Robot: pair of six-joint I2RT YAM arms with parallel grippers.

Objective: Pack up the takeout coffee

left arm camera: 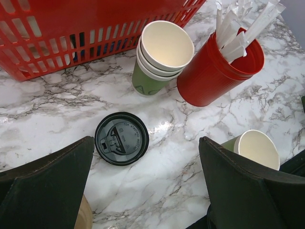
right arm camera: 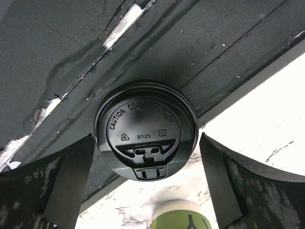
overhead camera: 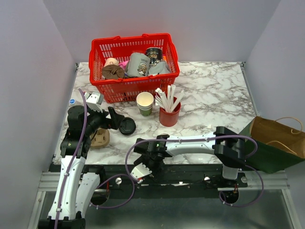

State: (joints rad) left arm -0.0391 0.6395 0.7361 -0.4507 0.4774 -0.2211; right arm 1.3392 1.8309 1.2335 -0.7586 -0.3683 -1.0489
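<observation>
Right wrist view: olive cup (right arm camera: 181,218) stands lidless at the near desk (right arm camera: 267,109) edge; right end effector (right arm camera: 146,138) is open around its black lid (right arm camera: 145,129), left end effector (left arm camera: 147,139) spread. Misaligned pressing could tip the cup or pop the lid free

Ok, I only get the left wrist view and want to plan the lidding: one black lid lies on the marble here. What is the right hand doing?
Observer: The right hand has a second black lid spanning the gap between its fingers, not yet gripped.
Operator: Any bag to pack into?
Observer: Yes, an open paper bag by the table's near right corner.
</observation>
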